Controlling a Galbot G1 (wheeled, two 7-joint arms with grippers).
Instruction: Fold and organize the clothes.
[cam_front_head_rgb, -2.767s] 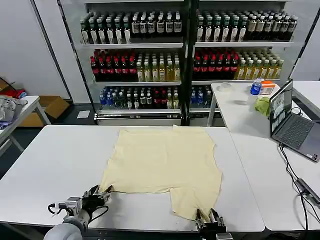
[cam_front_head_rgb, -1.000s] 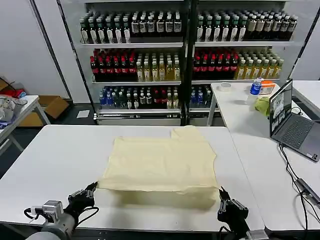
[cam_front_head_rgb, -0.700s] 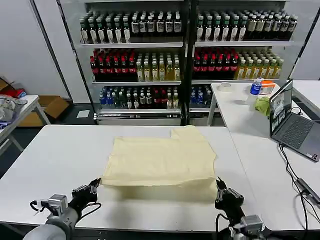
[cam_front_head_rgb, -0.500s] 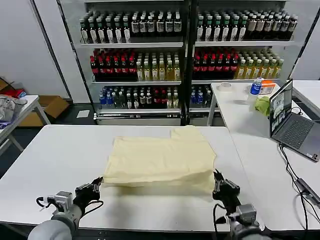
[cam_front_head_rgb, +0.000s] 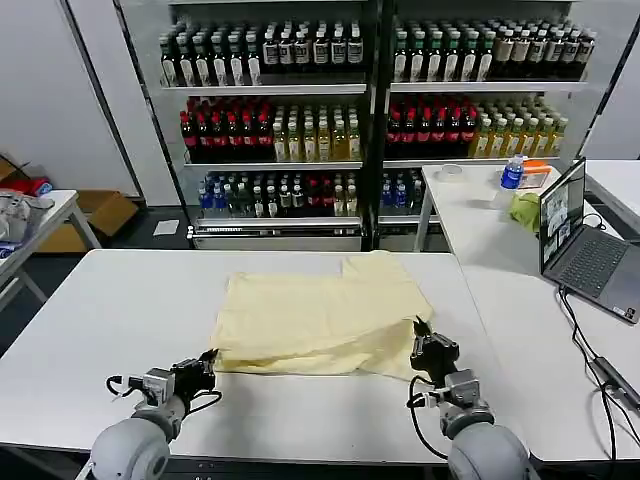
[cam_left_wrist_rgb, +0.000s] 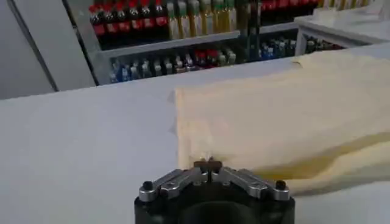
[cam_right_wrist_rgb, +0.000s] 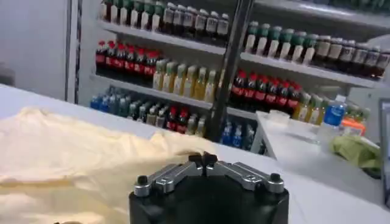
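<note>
Cream-yellow, thin and soft, the short-sleeved T-shirt (cam_front_head_rgb: 320, 310) lies on the white table (cam_front_head_rgb: 110, 310), folded over on itself so that a doubled layer runs along its near edge. At the near left corner of that fold sits the left gripper (cam_front_head_rgb: 205, 362), its black fingers pressed together on the fabric's corner; in the left wrist view the fingertips of the left gripper (cam_left_wrist_rgb: 208, 163) meet right at the shirt's edge, with the cloth (cam_left_wrist_rgb: 280, 115) spreading away beyond them. The right gripper (cam_front_head_rgb: 424, 335) is at the shirt's near right corner, raised a little off the table, its fingers closed and pinching the fabric, which drapes up toward them. In the right wrist view the right gripper (cam_right_wrist_rgb: 203, 159) shows its tips closed, the rumpled shirt (cam_right_wrist_rgb: 67, 158) lying just beside and beyond them
</note>
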